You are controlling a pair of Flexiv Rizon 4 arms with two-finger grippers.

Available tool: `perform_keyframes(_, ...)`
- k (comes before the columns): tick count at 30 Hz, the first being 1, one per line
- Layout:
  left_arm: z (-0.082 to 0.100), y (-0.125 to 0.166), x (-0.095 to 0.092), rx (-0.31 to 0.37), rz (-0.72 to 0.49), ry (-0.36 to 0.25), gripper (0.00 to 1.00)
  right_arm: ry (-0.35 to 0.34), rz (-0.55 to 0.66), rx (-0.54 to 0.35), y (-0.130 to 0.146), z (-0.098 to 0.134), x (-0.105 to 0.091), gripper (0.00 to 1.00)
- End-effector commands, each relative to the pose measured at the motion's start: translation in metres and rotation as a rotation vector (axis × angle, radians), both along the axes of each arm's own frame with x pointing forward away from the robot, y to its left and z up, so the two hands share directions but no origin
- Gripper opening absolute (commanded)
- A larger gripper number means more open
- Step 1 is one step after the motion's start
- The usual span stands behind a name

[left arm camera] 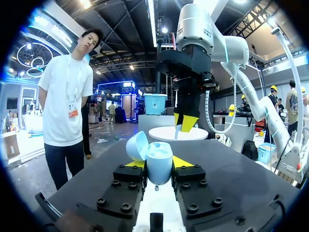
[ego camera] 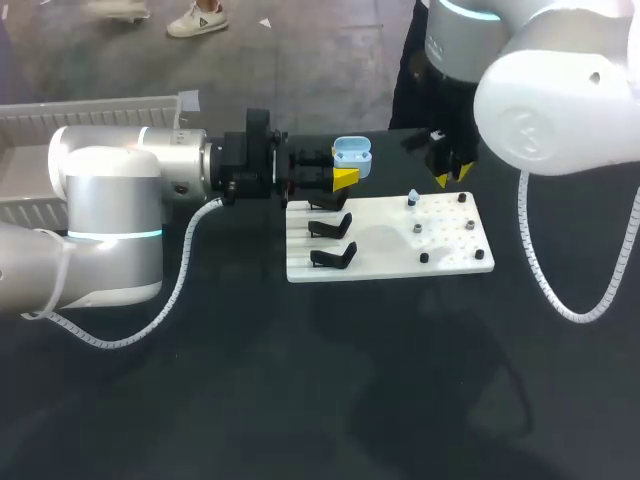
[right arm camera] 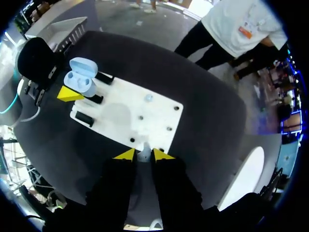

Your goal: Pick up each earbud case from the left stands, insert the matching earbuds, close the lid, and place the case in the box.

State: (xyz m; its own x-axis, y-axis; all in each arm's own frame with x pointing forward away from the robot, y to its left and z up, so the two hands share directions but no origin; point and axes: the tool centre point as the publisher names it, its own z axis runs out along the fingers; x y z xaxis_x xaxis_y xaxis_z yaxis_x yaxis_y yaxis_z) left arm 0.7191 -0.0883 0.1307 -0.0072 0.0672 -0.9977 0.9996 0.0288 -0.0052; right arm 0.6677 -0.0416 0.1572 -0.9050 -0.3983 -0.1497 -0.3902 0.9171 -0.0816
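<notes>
Arms: left gripper [ego camera: 343,177] level, tight around open case [ego camera: 351,155]; right gripper [right arm camera: 143,154] plumb above board [ego camera: 380,240], tight around earbud [right arm camera: 144,152].

Earbud case [ego camera: 351,155]: light blue, lid open, upright, clamped in left gripper [left arm camera: 159,166]. Pegged earbud [ego camera: 412,198]: pale, on white board [ego camera: 380,240]. Held earbud [right arm camera: 144,151]: whitish, pinched in right gripper [right arm camera: 144,155].
</notes>
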Motion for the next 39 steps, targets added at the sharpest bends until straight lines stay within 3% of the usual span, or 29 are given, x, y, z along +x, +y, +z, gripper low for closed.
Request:
perform_keyframes(1, 0.000, 0.000, 0.000, -0.001, 0.001, -0.001, 0.00, -0.018, -0.439, 0.056, -0.001, 0.005, 0.003, 0.00)
perform_keyframes(2, 0.000, 0.000, 0.000, -0.001, 0.001, -0.001, 0.00, -0.005, -0.602, 0.107, -0.002, 0.009, 0.001, 0.00)
perform_keyframes(3, 0.000, 0.000, 0.000, -0.001, 0.001, -0.001, 0.00, -0.017, -0.709, 0.105, -0.003, 0.010, -0.001, 0.00)
perform_keyframes(4, 0.000, 0.000, 0.000, -0.001, 0.001, -0.001, 0.00, -0.033, -0.779, 0.094, -0.002, 0.012, -0.003, 0.00)
perform_keyframes(6, 0.000, 0.000, 0.000, -0.001, 0.001, -0.001, 0.00, -0.039, -0.934, 0.158, 0.002, 0.014, -0.009, 0.00)
perform_keyframes(11, 0.000, 0.000, 0.000, -0.001, 0.001, -0.001, 0.00, -0.032, -1.144, 0.159, 0.013, 0.014, -0.015, 0.00)
perform_keyframes(27, 0.000, 0.000, 0.000, -0.001, 0.001, -0.001, 0.00, -0.032, -1.144, 0.159, 0.013, 0.014, -0.015, 0.00)
perform_keyframes(34, 0.000, 0.000, 0.000, -0.001, 0.001, -0.001, 0.00, 0.015, -1.127, 0.207, 0.041, 0.025, 0.001, 0.00)
perform_keyframes(39, 0.000, 0.000, 0.000, -0.001, 0.001, -0.001, 0.00, 0.009, -1.068, 0.201, 0.056, 0.037, 0.010, 0.00)
